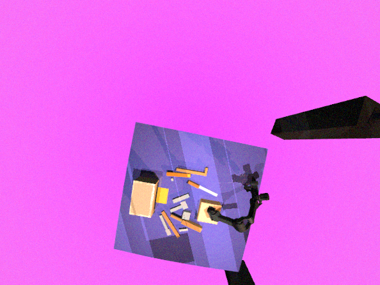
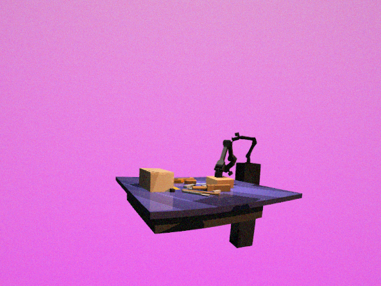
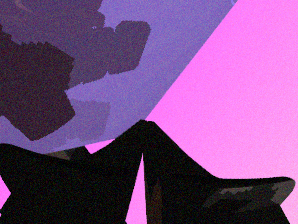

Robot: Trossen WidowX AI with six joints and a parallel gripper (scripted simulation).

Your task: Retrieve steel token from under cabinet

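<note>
The tan cabinet (image 1: 143, 198) (image 2: 161, 181) stands at the far end of the table. The yellow marked area (image 1: 162, 195) lies flat against its front side. The steel token cannot be made out in any view, and the vent slots are not visible. A tan stick with a hooked end (image 1: 192, 172) and an orange stick with a yellow tip (image 1: 177, 174) lie on one side. An orange-handled tool with a white shaft (image 1: 208, 190) lies near them. My gripper (image 1: 255, 175) (image 3: 145, 127) is shut and empty, raised near the table edge behind the tools, far from the cabinet.
The arm stands on a tan block (image 1: 205, 215) (image 2: 219, 181). Between it and the cabinet lie a grey bar (image 1: 181, 198), a grey T-shaped piece (image 1: 183, 205), a pale block (image 1: 186, 215), a long orange stick (image 1: 171, 224) and a pale stick (image 1: 164, 224). A small pale cube (image 1: 172, 179) lies nearby.
</note>
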